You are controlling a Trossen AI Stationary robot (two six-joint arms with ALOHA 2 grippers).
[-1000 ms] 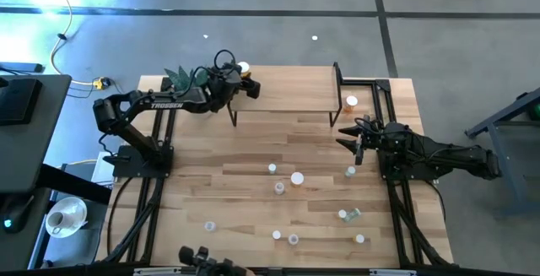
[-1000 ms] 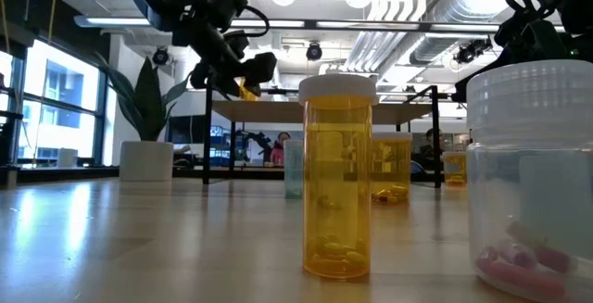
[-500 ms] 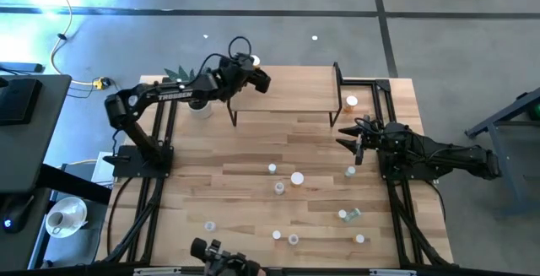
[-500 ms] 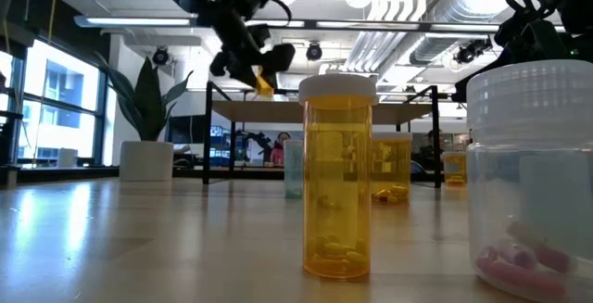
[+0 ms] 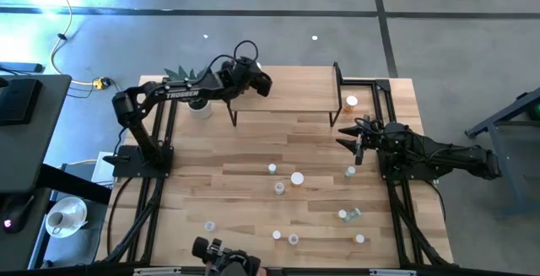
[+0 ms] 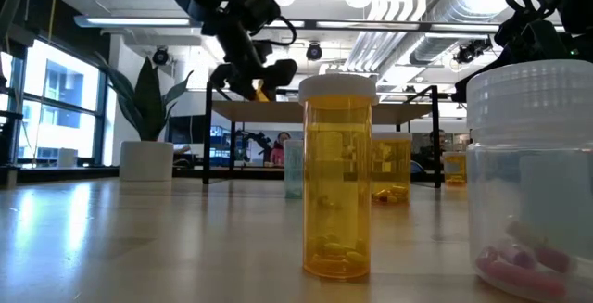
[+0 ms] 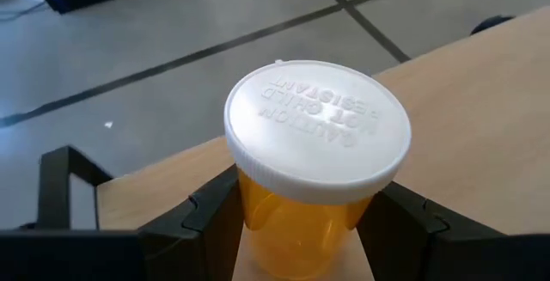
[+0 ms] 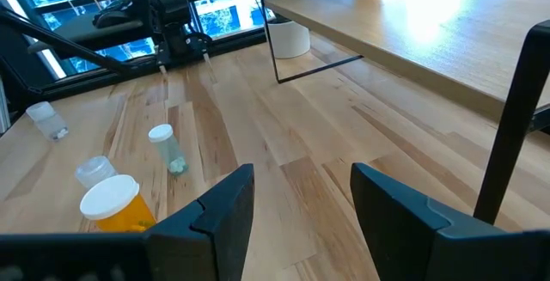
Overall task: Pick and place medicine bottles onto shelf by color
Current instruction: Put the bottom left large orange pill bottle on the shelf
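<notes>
While the left hand [image 7: 301, 221] stays clamped on an orange cylindrical pill bottle with a white cap [image 7: 316, 135], that bottle sits cap-up between the dark fingers [image 7: 202, 216], its long axis roughly upright, above the left end of the small raised light-wood shelf on black legs [image 5: 291, 90]. Right hand [image 8: 301, 204]: fingers apart, nothing between them, parked low over the wooden worktop [image 5: 253, 162] just off the shelf's right end. One orange bottle [image 5: 351, 102] stands beside the shelf's right legs. Loose small white-capped bottles, upright or toppled, are scattered across the near half of the worktop, among them a larger white-capped one [image 5: 297, 178]. Green potted plant in a white pot [image 6: 146, 145]: at the shelf's left end, under the left arm. Near bottles fill the low view: one orange [image 6: 338, 178], one clear [image 6: 533, 173].
</notes>
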